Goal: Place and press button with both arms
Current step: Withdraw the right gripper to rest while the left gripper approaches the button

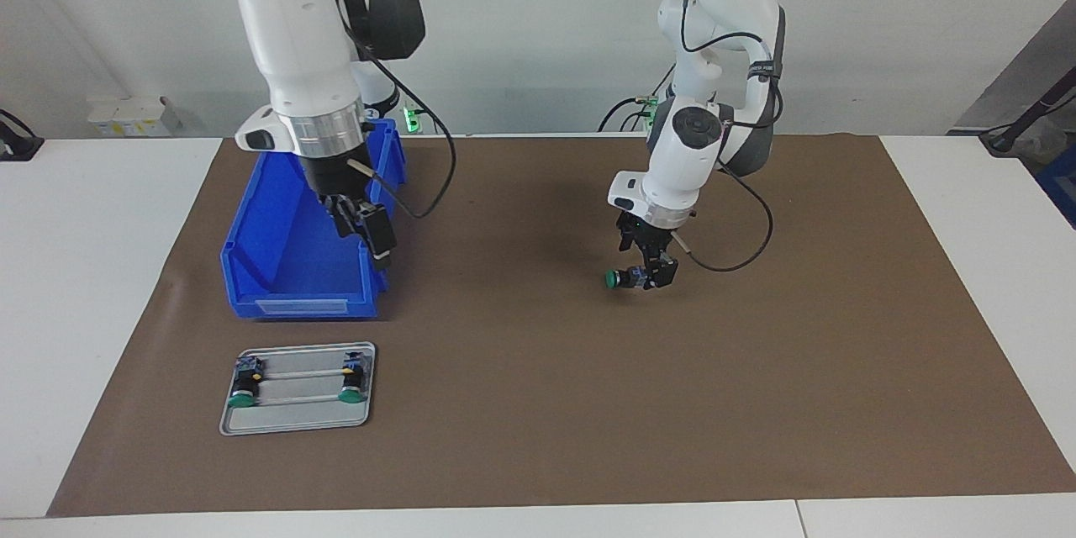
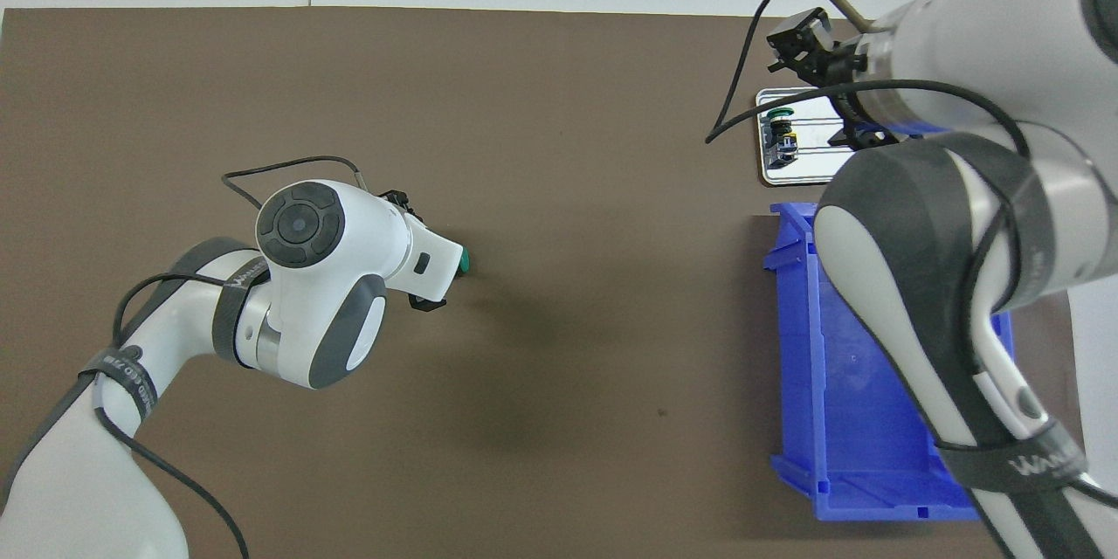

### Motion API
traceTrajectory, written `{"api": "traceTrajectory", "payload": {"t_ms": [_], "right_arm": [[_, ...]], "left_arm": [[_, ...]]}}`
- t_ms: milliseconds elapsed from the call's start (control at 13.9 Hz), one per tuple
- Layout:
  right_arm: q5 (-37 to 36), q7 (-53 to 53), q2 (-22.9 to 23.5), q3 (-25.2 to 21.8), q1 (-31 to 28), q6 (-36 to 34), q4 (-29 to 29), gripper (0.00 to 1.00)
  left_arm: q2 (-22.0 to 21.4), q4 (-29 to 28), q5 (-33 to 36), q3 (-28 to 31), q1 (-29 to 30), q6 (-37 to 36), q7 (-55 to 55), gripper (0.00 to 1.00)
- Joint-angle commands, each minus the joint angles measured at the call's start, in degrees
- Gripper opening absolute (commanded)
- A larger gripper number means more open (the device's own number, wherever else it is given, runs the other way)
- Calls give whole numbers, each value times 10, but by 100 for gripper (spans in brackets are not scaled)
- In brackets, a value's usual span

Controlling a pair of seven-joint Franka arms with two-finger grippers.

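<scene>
My left gripper (image 1: 649, 273) is open, low over a green-capped button (image 1: 620, 278) that lies on its side on the middle of the brown mat, with the cap pointing toward the right arm's end. In the overhead view only the button's green cap (image 2: 465, 262) shows past the left wrist. Two more buttons (image 1: 245, 387) (image 1: 353, 382) lie in a small metal tray (image 1: 294, 420). One of them shows in the overhead view (image 2: 780, 135). My right gripper (image 1: 366, 227) hangs high near the tray and holds nothing that I can see.
The blue bin (image 2: 838, 384) stands at the right arm's end of the mat, nearer to the robots than the tray (image 2: 799, 175). The brown mat (image 1: 538, 403) covers most of the white table.
</scene>
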Motion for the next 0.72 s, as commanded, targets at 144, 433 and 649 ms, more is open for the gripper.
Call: {"api": "traceTrajectory", "payload": {"t_ms": [144, 433, 649], "right_arm": [[31, -234, -48, 6, -69, -126, -23, 100], [31, -423, -62, 5, -141, -169, -23, 100], [20, -447, -77, 2, -167, -196, -18, 100]], "left_arm": [[30, -3, -39, 8, -15, 60, 11, 100], [34, -8, -41, 7, -18, 60, 20, 99], [46, -9, -41, 7, -22, 67, 26, 91]]}}
